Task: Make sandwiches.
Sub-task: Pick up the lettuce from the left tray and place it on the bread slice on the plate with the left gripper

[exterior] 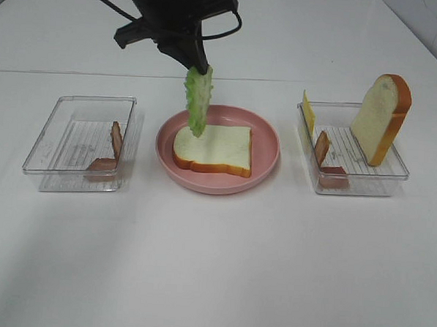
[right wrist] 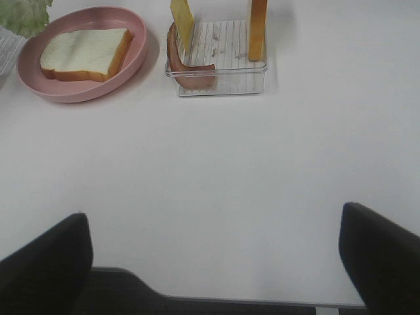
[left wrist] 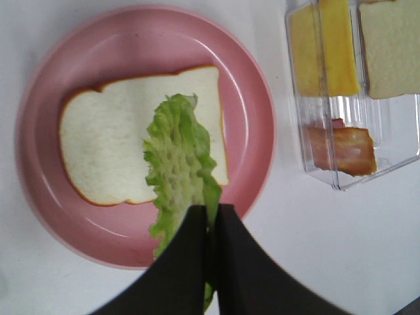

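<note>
My left gripper (exterior: 197,66) is shut on a green lettuce leaf (exterior: 198,100) that hangs over the left part of a white bread slice (exterior: 215,149) lying on the pink plate (exterior: 267,140). The left wrist view shows the leaf (left wrist: 178,164) dangling above the bread (left wrist: 105,144) from my closed gripper (left wrist: 211,220). A second bread slice (exterior: 383,117) stands upright in the right clear tray (exterior: 397,173) with a yellow cheese slice (exterior: 308,109) and bacon (exterior: 323,151). My right gripper (right wrist: 216,256) is open, raised over bare table, not seen in the high view.
A clear tray (exterior: 39,161) on the left holds bacon strips (exterior: 115,140). The white table's back edge runs behind the trays. The right wrist view shows the plate (right wrist: 131,59) and right tray (right wrist: 220,75) far ahead.
</note>
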Available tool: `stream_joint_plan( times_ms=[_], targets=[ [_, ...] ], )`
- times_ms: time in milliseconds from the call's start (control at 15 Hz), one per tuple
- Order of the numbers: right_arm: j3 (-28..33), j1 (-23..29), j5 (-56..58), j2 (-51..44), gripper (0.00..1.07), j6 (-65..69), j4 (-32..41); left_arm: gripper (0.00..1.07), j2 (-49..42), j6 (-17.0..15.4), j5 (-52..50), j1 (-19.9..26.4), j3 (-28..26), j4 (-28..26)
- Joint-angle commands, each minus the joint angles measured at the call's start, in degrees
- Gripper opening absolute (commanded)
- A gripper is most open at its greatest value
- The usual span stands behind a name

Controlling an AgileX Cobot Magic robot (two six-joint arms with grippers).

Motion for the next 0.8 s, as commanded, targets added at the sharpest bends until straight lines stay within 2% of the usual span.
stream_joint_plan(
  times_ms=[67, 800],
  targets=[
    [0.2, -0.4, 0.2, -1.4, 0.98, 0.5, -0.2, 0.00, 1.8, 0.1, -1.0, -1.8, 0.3, -3.9],
    [0.2, -0.4, 0.2, -1.4, 0.98, 0.5, -0.2, 0.00, 7.8, 1.1, -12.7, -3.0, 0.3, -14.6]
  ],
)
